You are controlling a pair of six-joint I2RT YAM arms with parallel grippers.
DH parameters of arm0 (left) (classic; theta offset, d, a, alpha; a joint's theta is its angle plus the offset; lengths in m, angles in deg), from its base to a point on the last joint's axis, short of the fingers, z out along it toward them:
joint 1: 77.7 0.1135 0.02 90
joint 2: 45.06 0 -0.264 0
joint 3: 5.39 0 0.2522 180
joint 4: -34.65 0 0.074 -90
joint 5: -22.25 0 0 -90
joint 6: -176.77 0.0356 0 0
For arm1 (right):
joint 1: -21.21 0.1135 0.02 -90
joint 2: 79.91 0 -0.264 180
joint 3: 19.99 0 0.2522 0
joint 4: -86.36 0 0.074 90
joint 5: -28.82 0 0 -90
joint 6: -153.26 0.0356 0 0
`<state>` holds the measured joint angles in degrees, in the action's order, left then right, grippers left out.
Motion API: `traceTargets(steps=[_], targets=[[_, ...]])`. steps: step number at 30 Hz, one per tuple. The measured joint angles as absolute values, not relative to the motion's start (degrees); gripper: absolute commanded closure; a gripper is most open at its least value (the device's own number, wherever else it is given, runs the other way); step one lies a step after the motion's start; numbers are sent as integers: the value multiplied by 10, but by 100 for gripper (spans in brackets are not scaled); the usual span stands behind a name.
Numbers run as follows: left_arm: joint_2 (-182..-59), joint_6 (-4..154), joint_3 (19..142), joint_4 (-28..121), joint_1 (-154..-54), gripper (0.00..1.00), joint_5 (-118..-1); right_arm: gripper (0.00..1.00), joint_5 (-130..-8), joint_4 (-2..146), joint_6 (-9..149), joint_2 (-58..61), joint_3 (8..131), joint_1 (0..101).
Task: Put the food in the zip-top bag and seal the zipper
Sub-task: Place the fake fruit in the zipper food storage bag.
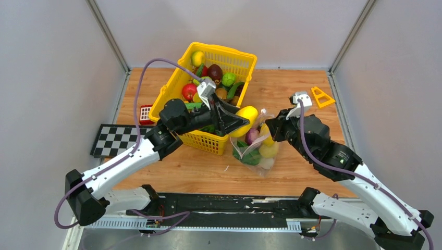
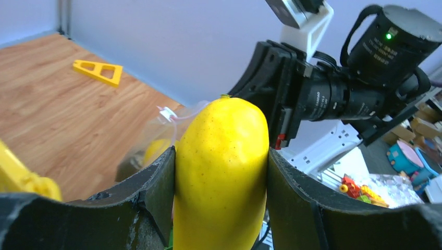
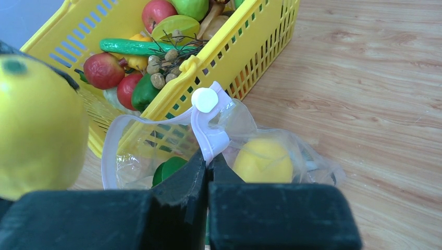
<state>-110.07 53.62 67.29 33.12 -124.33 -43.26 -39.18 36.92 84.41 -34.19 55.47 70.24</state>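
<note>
The left fingers (image 2: 151,190) are clamped on either side of a yellow toy fruit (image 2: 221,172) (a mango or a lemon, by its shape), holding it in the air at the near right corner of the yellow basket (image 1: 219,50), just left of the zip-top bag (image 1: 258,153) and not yet inside it. The right fingers (image 3: 180,195) are pressed tight together on the bag's pale pink zipper (image 3: 208,136), pinching the strip just below its white slider tab (image 3: 204,100) and lifting that edge so the mouth gapes toward the basket.

The bag hangs from the right fingers just right of the basket, and it is partly filled: a yellow piece (image 3: 263,160), a green one (image 3: 169,169) and a purple one (image 1: 252,136) show through the clear plastic, with something pale beneath them.

By my reading the task is somewhere in its middle. Some food is packed, one piece is on its way, and the basket holds many more: red apples, a green cucumber, a lime slice and others. How many of these are meant for the bag cannot be told. After the loading, the zipper has to be closed along its whole length; it stands wide open now.
</note>
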Motion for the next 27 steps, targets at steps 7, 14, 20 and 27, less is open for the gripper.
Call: traceTargets(steps=[7, 14, 20, 27], targets=[[-1139, 603, 672, 338, -1309, 83, -485, 100, -392, 369, 844, -343, 555, 702], [-1169, 647, 665, 345, -1337, 81, -551, 100, -392, 369, 844, -343, 555, 702], [-1172, 666, 661, 363, -1343, 76, -619, 100, -392, 369, 844, -344, 555, 702], [-1178, 668, 663, 377, -1343, 62, -653, 100, -392, 369, 844, -344, 555, 702]])
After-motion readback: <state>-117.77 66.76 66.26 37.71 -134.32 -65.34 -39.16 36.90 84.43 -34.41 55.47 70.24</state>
